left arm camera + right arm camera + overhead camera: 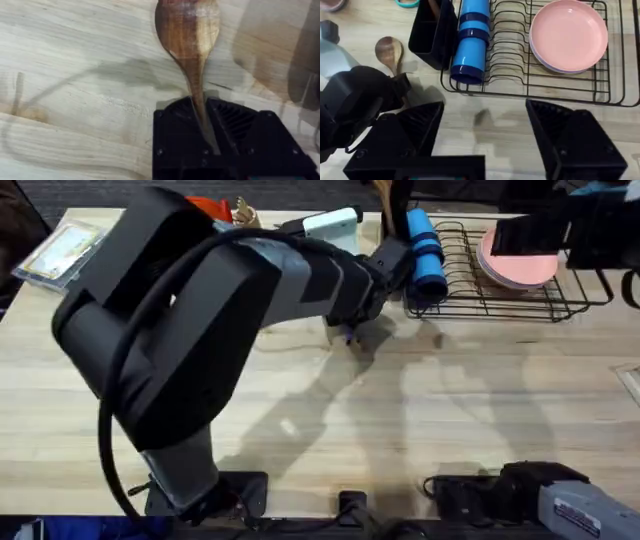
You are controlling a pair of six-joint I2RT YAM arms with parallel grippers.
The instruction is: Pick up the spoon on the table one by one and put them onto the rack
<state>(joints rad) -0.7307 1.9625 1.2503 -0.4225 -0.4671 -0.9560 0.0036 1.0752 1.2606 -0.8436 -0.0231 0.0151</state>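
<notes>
A brown wooden spoon has its slim handle clamped between the black fingers of my left gripper, with the round bowl sticking out ahead over the table. In the overhead view the left gripper is at the rack's left end. The right wrist view shows the spoon's bowl beside the black utensil cup of the black wire rack. My right gripper hovers open in front of the rack with nothing between its fingers. Its arm hangs over the rack.
A pink plate and a blue cup on its side lie in the rack. At the table's back left is a clear plastic box. An orange item and a pale object sit at the back edge.
</notes>
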